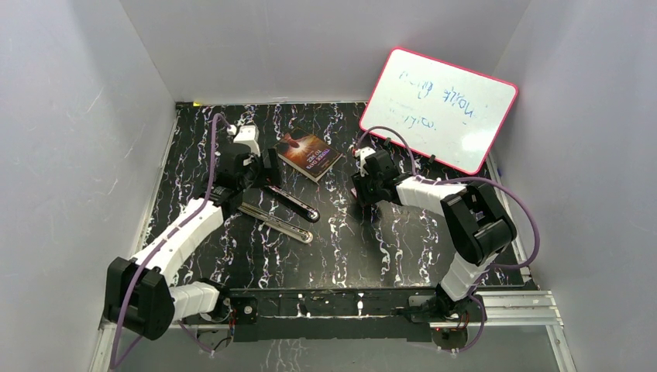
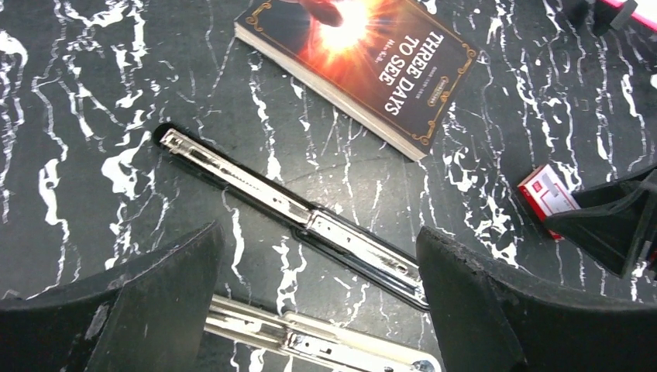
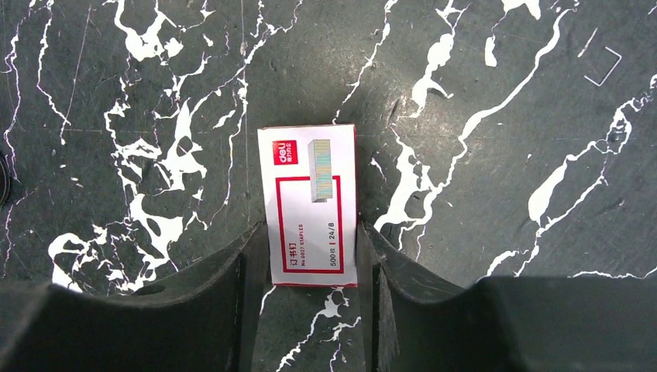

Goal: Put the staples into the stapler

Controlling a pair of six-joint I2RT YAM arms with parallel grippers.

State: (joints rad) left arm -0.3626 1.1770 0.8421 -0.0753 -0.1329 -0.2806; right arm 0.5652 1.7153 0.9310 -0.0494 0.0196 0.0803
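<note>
Staples box (image 3: 310, 205) lies flat on table (image 1: 349, 232) right of opened staplers (image 1: 290, 203), right gripper (image 3: 311, 232) clamped on its long sides. Left gripper (image 2: 316, 236) hangs wide apart over staplers. Right shd lift box level, w/o crushing.

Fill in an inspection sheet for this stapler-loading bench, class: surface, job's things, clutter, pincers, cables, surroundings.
Surface: black table with white veining.
Job's things: two staplers, one black and one beige, lying swung open side by side; white-and-red staple box lying flat, label up.
Clutter: one paperback book beyond the staplers.
Grippers: left pincer open, above the staplers; right pincer appears closed against the staple box's two long sides, with the box on the table.
Cables: purple cables run along both arms, away from the job's things.
Surroundings: pink-framed whiteboard leaning at the far right; plain grey walls.
</note>
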